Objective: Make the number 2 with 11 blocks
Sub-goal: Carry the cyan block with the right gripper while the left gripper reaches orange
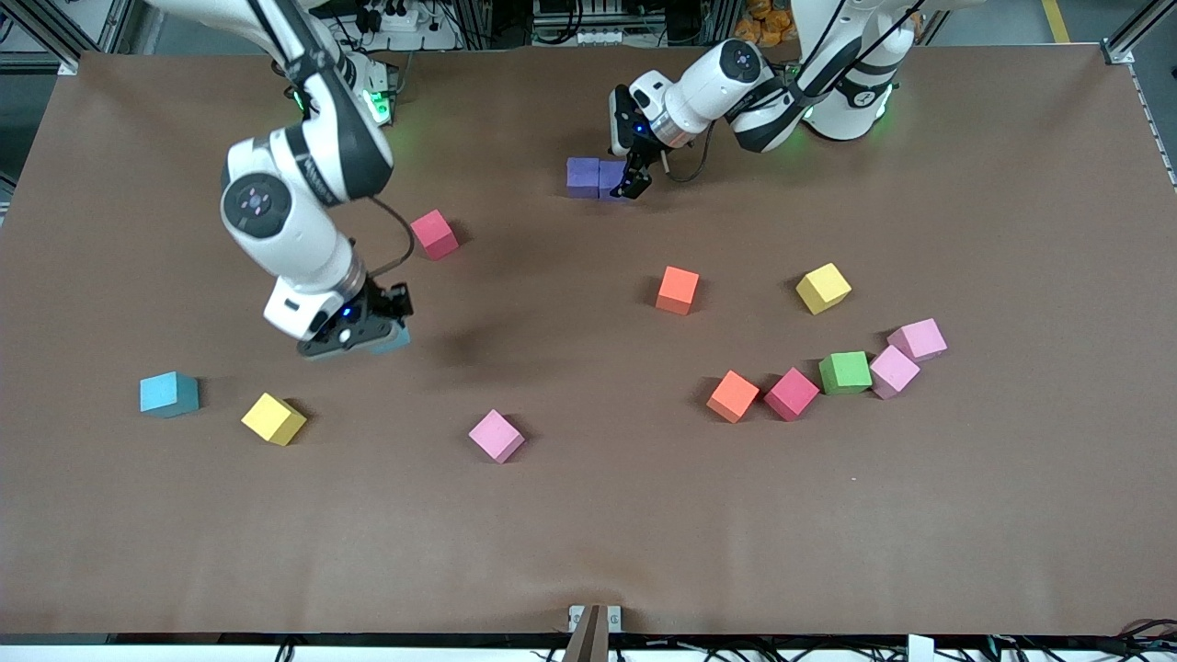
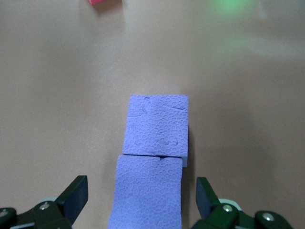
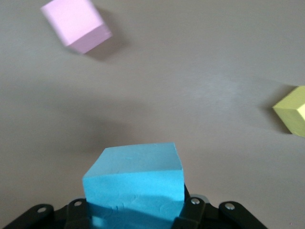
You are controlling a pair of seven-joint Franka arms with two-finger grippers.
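Two purple blocks [image 2: 155, 143] side by side

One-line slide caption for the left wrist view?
Open left gripper straddles one of two touching purple blocks on the table.

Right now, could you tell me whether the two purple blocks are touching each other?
Touching. The left wrist view shows the purple block between the open left gripper's fingers pressed edge to edge against the other purple block, with no gap.

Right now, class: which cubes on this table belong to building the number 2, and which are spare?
For the job: two purple blocks, light blue blocks, yellow blocks, orange blocks, red blocks, green block.
Spare: three pink cubes.
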